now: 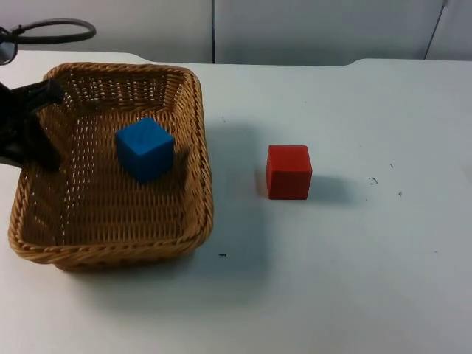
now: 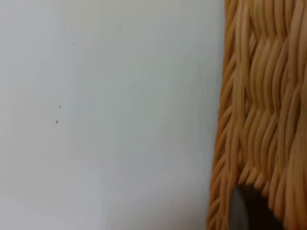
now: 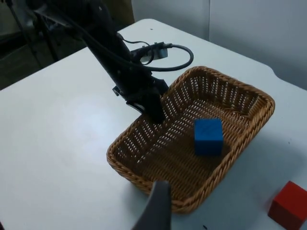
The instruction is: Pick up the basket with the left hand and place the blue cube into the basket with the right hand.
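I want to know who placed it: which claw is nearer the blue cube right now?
The left. The left claw grips the basket rim at the left wall, away from the blue cube. The right claw hangs outside the basket, beyond its near rim.

We see the basket (image 1: 110, 221), a shallow rectangular tray of tan woven wicker with rounded corners and a thick braided rim, at about nine o'clock on the white table; its rim is tilted, and a shadow lies beneath its near side; in the left wrist view its weave (image 2: 259, 110) runs in close vertical strands; inside it rests the blue cube (image 1: 145, 149), a plain matte block, turned corner-on, toward one o'clock of the basket's floor, apart from the walls (image 3: 208, 136).
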Motion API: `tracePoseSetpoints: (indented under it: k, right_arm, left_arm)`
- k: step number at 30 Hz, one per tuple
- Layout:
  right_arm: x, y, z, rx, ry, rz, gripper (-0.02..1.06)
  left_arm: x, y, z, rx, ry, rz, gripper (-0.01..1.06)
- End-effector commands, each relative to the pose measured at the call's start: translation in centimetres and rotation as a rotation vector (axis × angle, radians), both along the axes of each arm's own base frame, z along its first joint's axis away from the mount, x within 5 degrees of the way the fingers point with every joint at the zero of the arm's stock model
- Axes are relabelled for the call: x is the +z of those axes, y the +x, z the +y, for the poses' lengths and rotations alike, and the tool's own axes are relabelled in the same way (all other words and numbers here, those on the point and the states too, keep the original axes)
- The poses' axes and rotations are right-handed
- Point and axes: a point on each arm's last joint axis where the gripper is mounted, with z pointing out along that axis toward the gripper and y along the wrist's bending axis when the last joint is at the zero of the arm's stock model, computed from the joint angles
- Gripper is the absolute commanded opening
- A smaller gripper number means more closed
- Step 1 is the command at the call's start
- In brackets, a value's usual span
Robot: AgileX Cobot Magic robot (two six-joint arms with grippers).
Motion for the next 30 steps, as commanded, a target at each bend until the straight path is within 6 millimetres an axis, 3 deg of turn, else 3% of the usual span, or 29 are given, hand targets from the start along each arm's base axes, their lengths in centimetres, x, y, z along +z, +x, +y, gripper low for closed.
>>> tracePoseSetpoints:
  k: [1,6,10,11,16,20,24,30]
  right_arm:
    - [-0.2,-0.2,-0.1,0.005,-0.007,0.004,0.79]
    - [-0.4,-0.2,-0.1,0.007,-0.026,0.021,0.79]
    - [-0.4,-0.3,-0.1,0.008,-0.03,0.025,0.79]
    - [-0.4,-0.3,-0.1,0.008,-0.03,0.025,0.79]
    - [-0.4,-0.3,-0.1,0.008,-0.03,0.025,0.79]
    - [-0.4,-0.3,-0.1,0.008,-0.03,0.025,0.79]
    - [-0.4,-0.3,-0.1,0.008,-0.03,0.025,0.79]
    - [-0.4,-0.3,-0.1,0.01,-0.033,0.022,0.79]
  left_arm:
    - [0.1,0.4,0.1,0.008,0.001,-0.023,0.0]
    - [-0.1,0.5,0.3,-0.001,0.018,-0.043,0.06]
    - [-0.1,0.6,0.3,-0.027,0.036,-0.059,0.23]
    - [-0.1,0.6,0.3,-0.027,0.036,-0.059,0.23]
    - [-0.2,0.5,0.4,-0.041,0.051,-0.059,0.46]
    - [-0.2,0.4,0.5,-0.055,0.064,-0.058,0.57]
    - [0.0,0.6,0.5,-0.062,0.069,-0.065,0.63]
    - [1.0,0.9,0.6,-0.079,0.077,-0.08,0.63]
